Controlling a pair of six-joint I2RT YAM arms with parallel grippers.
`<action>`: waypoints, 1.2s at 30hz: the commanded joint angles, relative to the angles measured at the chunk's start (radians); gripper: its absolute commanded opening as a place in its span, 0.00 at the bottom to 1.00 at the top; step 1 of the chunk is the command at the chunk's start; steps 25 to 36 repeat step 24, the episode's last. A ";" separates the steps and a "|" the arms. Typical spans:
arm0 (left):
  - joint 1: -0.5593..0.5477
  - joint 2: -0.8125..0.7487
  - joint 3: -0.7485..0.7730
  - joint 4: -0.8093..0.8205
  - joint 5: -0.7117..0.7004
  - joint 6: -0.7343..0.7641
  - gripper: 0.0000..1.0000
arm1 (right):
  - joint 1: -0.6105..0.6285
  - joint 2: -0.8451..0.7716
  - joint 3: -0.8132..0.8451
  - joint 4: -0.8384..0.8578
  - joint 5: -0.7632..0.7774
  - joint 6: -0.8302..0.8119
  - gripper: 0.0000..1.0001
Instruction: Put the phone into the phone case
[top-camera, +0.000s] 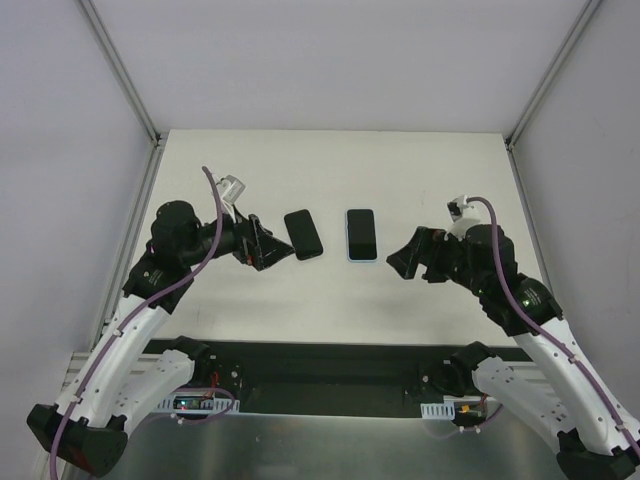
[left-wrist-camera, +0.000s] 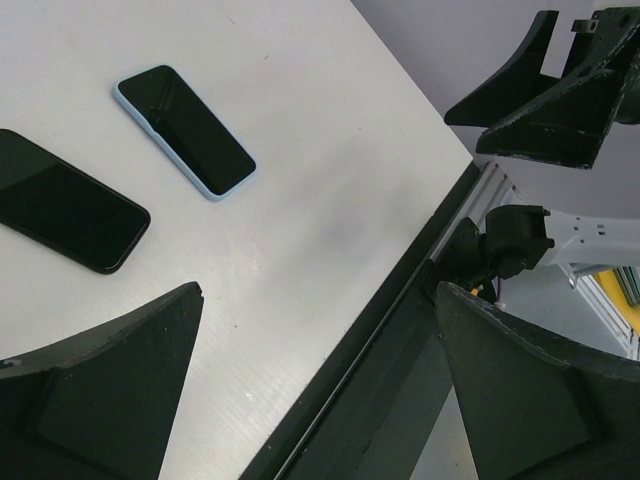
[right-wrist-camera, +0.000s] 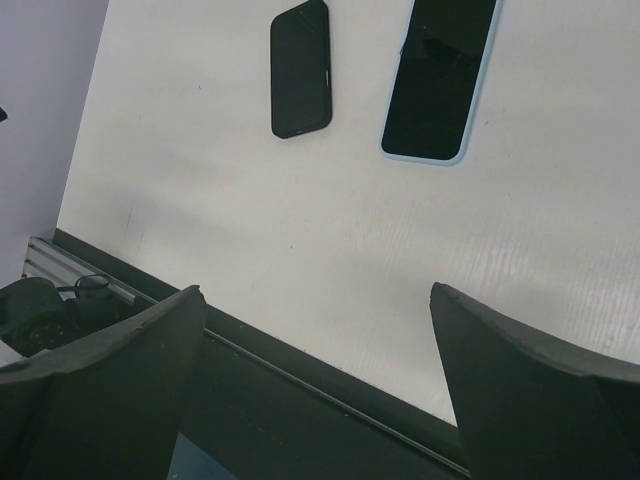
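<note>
At mid white counter (top-camera: 330, 300), a flat black slab phone (top-camera: 303, 234) lies just left of the light-blue-rimmed plastic phone case (top-camera: 361, 234), apart. Left jaws and right jaws gape, empty. Advice: left pinches phone's long edges; right steadies case.

Place: a robotics lab test cell.
Bench: a plain white bench (top-camera: 330, 300).
Enclosure: blank pale panels (top-camera: 60, 150) on three sides, joined by aluminium frame posts (top-camera: 120, 70).
Rig: left arm (top-camera: 130, 330) and right arm (top-camera: 560, 350) bolted at the near edge, a purple cable (top-camera: 211, 195), and an exposed circuit board (top-camera: 195, 403) by the bases.
</note>
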 joint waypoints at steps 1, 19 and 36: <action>-0.001 -0.048 -0.024 0.010 0.008 0.038 0.99 | 0.005 -0.019 -0.014 0.038 0.027 0.010 0.96; -0.001 -0.099 -0.021 0.010 -0.002 0.012 0.99 | 0.006 -0.042 -0.014 0.052 0.031 0.002 0.96; -0.001 -0.100 -0.015 0.011 -0.010 0.013 0.99 | 0.006 -0.050 -0.014 0.069 0.022 0.002 0.96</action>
